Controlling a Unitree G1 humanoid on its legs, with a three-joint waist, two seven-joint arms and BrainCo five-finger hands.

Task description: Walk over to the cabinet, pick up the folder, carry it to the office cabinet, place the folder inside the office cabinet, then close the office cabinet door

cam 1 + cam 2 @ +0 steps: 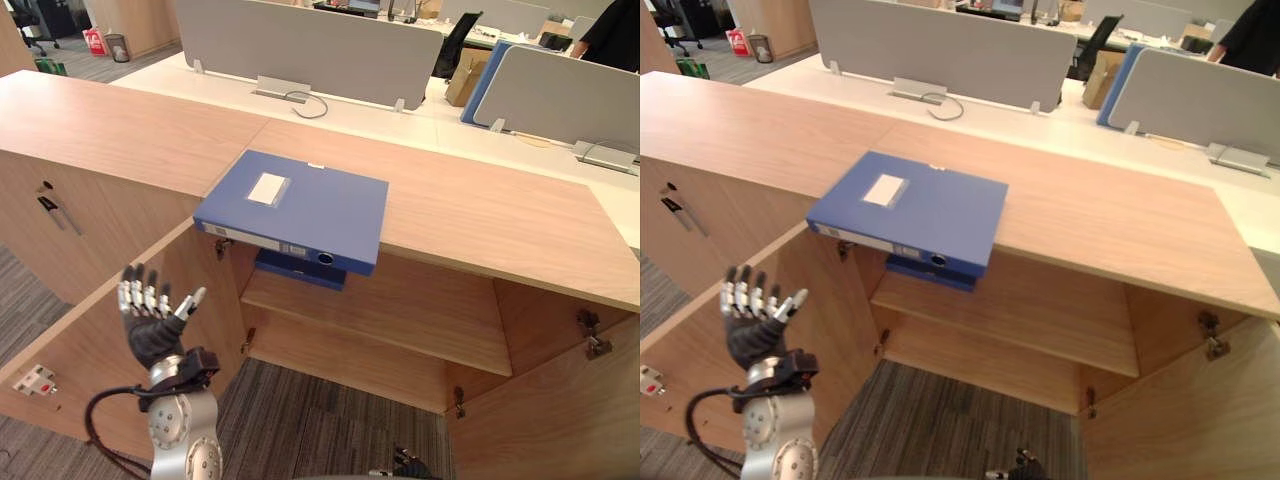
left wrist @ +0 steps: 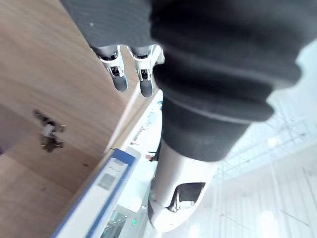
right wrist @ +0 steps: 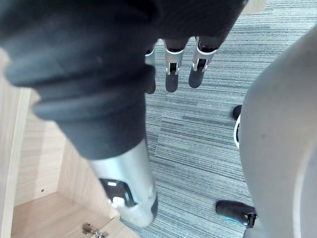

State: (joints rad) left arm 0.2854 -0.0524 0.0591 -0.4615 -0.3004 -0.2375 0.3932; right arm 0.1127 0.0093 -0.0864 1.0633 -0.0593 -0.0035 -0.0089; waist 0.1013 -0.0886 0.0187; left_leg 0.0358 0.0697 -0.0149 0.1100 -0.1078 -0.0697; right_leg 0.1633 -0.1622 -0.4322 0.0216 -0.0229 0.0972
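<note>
A blue folder [image 1: 300,205] with a white label lies flat on the wooden cabinet top [image 1: 480,210], its near edge overhanging the open compartment. A second blue folder [image 1: 298,270] rests on the shelf [image 1: 400,310] just below it. My left hand [image 1: 150,320] is raised in front of the open left door [image 1: 80,350], fingers straight and spread, below and left of the top folder and apart from it. In the left wrist view its fingertips [image 2: 131,79] stand near the door panel, with the folder's spine [image 2: 99,193] beyond. My right hand [image 3: 171,69] hangs over grey carpet, fingers straight, holding nothing.
The cabinet's right door [image 1: 560,420] also stands open. Behind the cabinet are white desks with grey dividers [image 1: 300,45], a cardboard box [image 1: 465,80] and a person in dark clothes [image 1: 615,30] at the far right. A closed cabinet with a key [image 1: 50,205] adjoins on the left.
</note>
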